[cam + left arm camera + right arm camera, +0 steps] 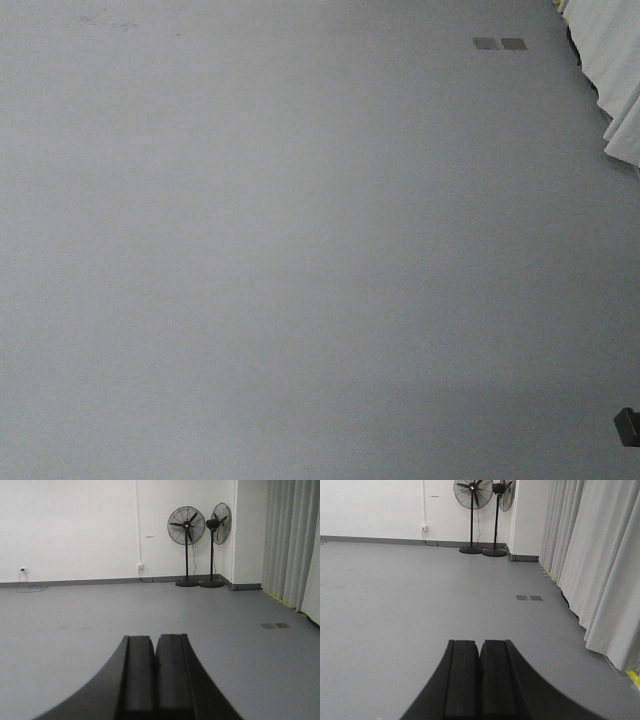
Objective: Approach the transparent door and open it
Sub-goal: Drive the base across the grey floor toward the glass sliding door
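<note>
Task barely begun: left gripper (155, 666) and right gripper (480, 672) both pressed closed on nothing, grey floor (300, 250) ahead, transparent door in no view, possibly past the curtain (592, 570); approach and opening both left.

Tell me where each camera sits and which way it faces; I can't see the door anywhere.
Exterior front: looks steeply down at the grey floor, curtain at its right edge; a black gripper tip shows at the lower right.
Left wrist: low, faces along the shut left gripper toward fans at the white wall.
Right wrist: low, along the shut right gripper; curtain on the right.
Shared: all three show the floor plates; none shows the transparent door.
</note>
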